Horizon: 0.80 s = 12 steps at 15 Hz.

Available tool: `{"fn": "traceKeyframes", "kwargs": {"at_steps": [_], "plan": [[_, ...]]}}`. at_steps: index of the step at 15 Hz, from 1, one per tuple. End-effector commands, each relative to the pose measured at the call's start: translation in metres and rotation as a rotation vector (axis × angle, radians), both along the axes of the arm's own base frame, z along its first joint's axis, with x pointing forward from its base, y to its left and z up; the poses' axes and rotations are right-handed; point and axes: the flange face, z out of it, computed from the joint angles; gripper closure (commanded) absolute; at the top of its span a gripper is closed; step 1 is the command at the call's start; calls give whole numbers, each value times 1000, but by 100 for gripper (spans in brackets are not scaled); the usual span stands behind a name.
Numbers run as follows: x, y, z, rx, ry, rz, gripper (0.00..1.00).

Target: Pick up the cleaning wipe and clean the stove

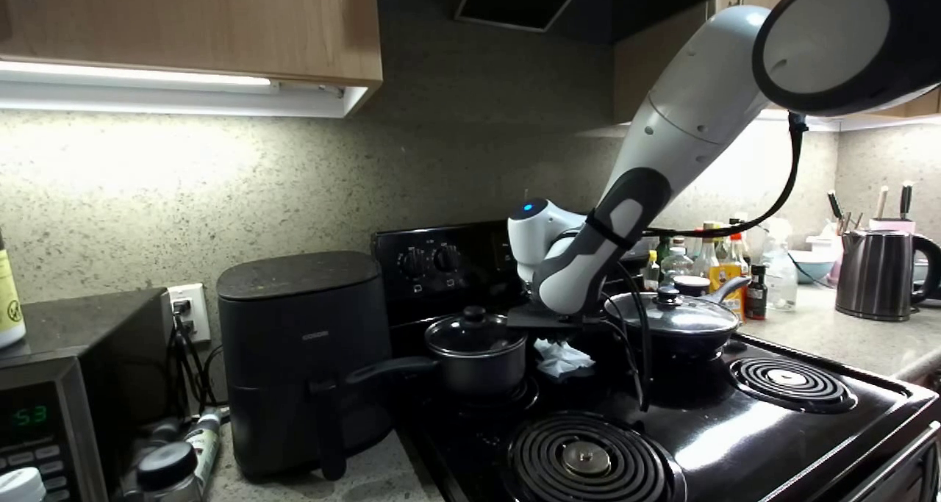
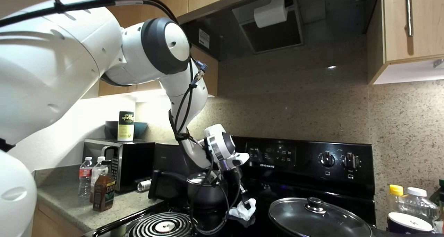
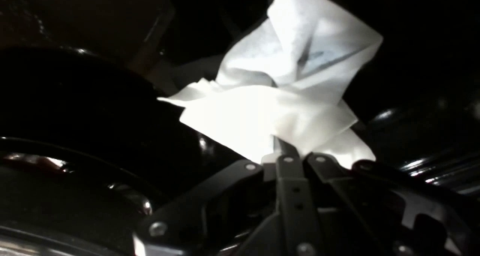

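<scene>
The white cleaning wipe (image 1: 563,358) is crumpled and lies on or just above the black stove (image 1: 706,406), between the small pot and the lidded pan. It also shows in an exterior view (image 2: 243,211) and in the wrist view (image 3: 240,117), where it spreads out ahead of the fingers. My gripper (image 3: 298,151) has its fingers close together and is shut on the wipe, which bunches at the tips. The gripper points down in an exterior view (image 2: 245,199) with the wipe at its tips. The fingertips themselves are partly hidden by the wipe.
A small lidded pot (image 1: 481,362) stands close beside the wipe, and a lidded pan (image 1: 676,322) stands on its other side. Coil burners (image 1: 586,458) (image 1: 788,377) are at the front. An air fryer (image 1: 301,362) stands beside the stove. The control panel (image 2: 308,164) rises behind.
</scene>
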Motion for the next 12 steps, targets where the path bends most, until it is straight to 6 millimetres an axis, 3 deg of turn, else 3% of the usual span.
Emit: {"fn": "traceKeyframes", "kwargs": {"at_steps": [1, 7, 12], "plan": [[-14, -9, -6, 17, 126, -42, 100], [-75, -33, -11, -37, 353, -207, 100], [-133, -36, -17, 5, 518, -304, 100]]}}
